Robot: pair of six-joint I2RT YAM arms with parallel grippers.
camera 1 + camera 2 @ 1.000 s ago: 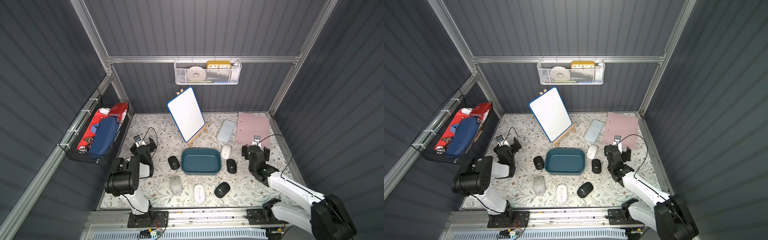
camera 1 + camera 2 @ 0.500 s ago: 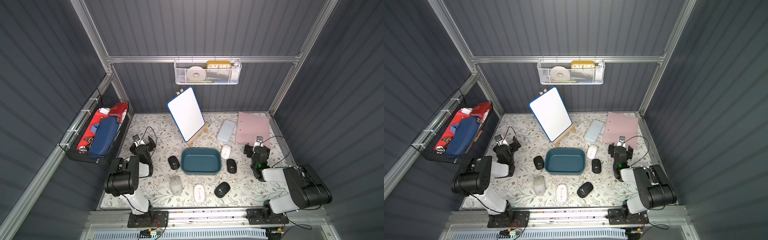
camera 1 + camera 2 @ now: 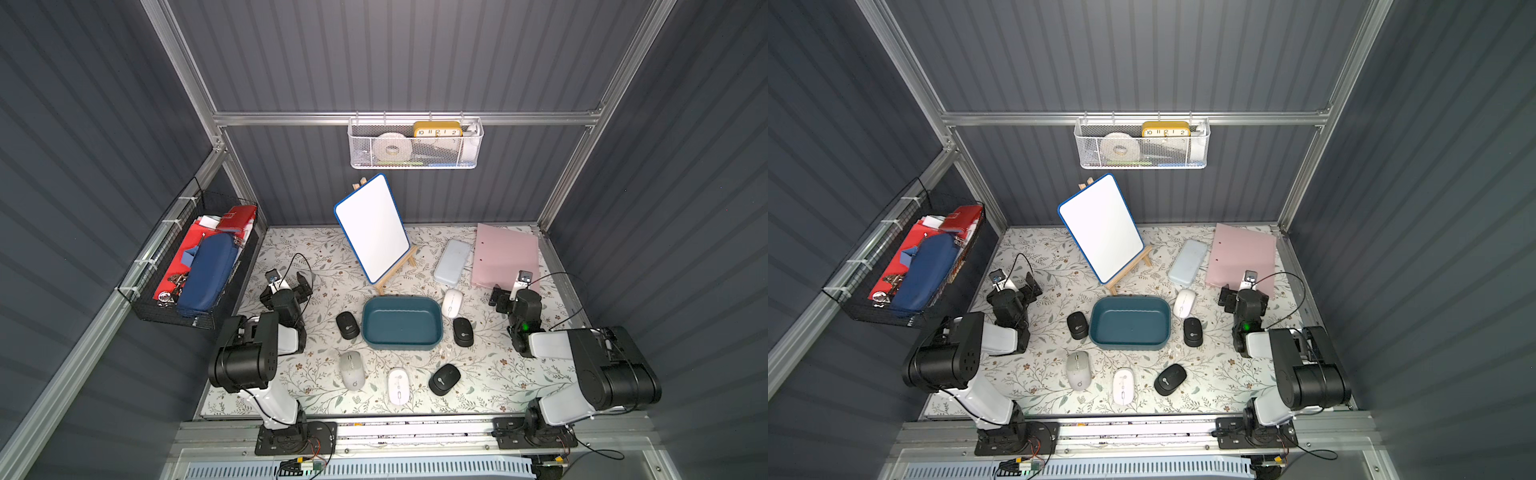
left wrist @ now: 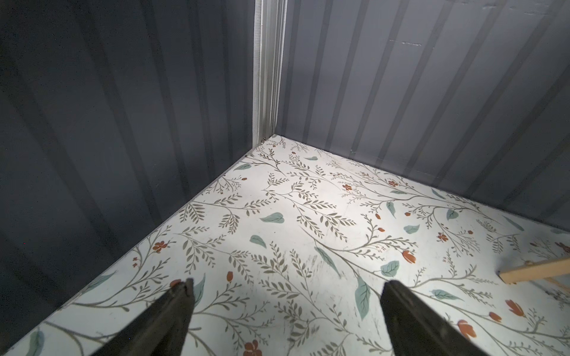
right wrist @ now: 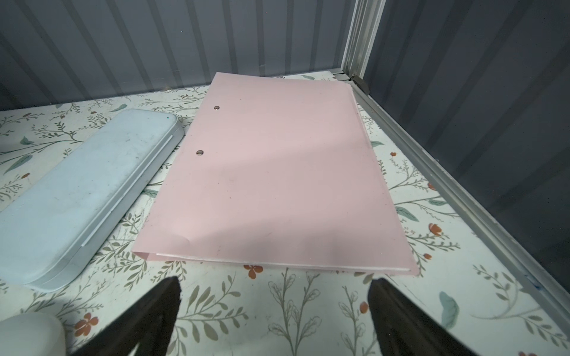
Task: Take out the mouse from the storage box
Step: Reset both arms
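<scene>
The teal storage box [image 3: 401,320] [image 3: 1129,322] sits mid-table in both top views, and its inside shows only bare floor. Several mice lie around it: a black mouse [image 3: 347,325] at its left, a white mouse [image 3: 452,302] [image 5: 29,333] and a black one [image 3: 462,331] at its right, and grey [image 3: 352,370], white [image 3: 398,386] and black [image 3: 444,379] ones in front. My left gripper [image 3: 286,289] [image 4: 287,283] is open over bare table far left of the box. My right gripper [image 3: 513,296] [image 5: 274,280] is open, far right of it.
A pink folder [image 5: 274,172] and a pale blue case [image 5: 83,191] lie just beyond my right gripper. A whiteboard on a wooden easel [image 3: 372,230] stands behind the box. A black wire basket [image 3: 195,266] hangs on the left wall and a white mesh basket [image 3: 415,145] on the back wall.
My right arm's elbow has swung in, and its gripper has moved only slightly right, still by the pink folder. The left arm has barely moved. Both grippers stayed open.
</scene>
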